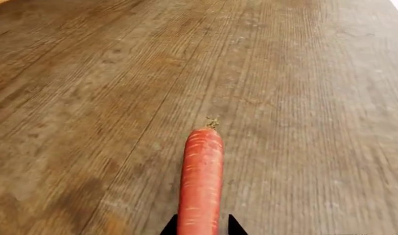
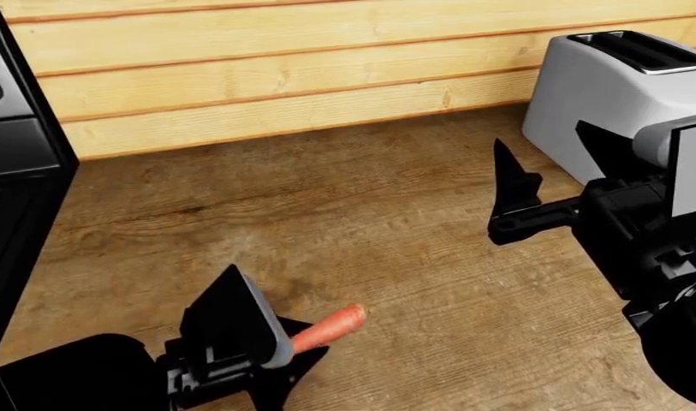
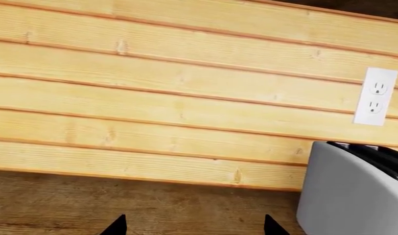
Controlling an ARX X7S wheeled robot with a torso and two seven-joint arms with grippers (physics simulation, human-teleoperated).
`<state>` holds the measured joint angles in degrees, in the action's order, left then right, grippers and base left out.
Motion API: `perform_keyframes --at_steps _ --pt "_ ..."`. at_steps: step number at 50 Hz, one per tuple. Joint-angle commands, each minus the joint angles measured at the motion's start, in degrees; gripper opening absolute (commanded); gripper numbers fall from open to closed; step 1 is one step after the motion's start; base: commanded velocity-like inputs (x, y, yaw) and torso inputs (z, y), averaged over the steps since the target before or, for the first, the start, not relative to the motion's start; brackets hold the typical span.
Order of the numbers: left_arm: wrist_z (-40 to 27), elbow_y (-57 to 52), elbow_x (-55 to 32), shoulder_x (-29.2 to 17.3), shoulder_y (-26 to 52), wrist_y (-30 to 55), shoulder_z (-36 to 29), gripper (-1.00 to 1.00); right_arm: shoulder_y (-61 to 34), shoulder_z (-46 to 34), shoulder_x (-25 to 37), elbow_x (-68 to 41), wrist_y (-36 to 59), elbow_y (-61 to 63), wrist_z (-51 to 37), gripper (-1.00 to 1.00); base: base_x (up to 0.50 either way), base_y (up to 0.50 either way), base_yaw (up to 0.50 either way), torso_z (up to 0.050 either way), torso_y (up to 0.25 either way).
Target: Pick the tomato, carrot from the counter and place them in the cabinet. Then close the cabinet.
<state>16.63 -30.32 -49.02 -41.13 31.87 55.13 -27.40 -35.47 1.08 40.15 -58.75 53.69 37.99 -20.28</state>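
The slim orange-pink carrot [image 1: 200,181] sticks out forward from between the fingers of my left gripper [image 1: 200,224], which is shut on its thinner end. In the head view the carrot [image 2: 330,327] pokes out of the left gripper [image 2: 273,355] low over the brown wood-grain counter [image 2: 359,214], near its front. My right gripper [image 2: 553,175] hovers open and empty above the counter's right side, facing the plank wall; its fingertips [image 3: 115,226] show wide apart. The tomato and the cabinet are out of view.
A grey toaster [image 2: 610,94] stands at the back right, close to the right gripper, and appears as the toaster [image 3: 355,191] below a white wall outlet [image 3: 375,96]. A black appliance [image 2: 11,171] borders the counter on the left. A light wood plank wall [image 2: 302,60] closes the back.
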Motion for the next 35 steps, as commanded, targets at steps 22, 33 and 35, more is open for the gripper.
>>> perform_keyframes --at_steps 22,33,35 --pt "-8.8 -5.6 -5.9 -1.7 2.2 4.4 10.5 -1.00 -0.2 1.0 1.1 -1.8 0.4 0.7 -1.3 1.00 0.00 0.00 0.00 0.000 0.000" --pt "-15.9 -12.3 -21.7 -3.0 8.4 7.2 22.1 -1.00 -0.6 1.4 1.5 -2.9 0.8 1.1 -2.0 1.00 0.00 0.00 0.00 0.000 0.000" --pt "-18.0 -14.1 -25.4 -3.4 9.8 7.0 24.3 -1.00 -0.6 1.4 1.5 -3.0 0.8 1.2 -2.1 1.00 0.00 0.00 0.00 0.000 0.000"
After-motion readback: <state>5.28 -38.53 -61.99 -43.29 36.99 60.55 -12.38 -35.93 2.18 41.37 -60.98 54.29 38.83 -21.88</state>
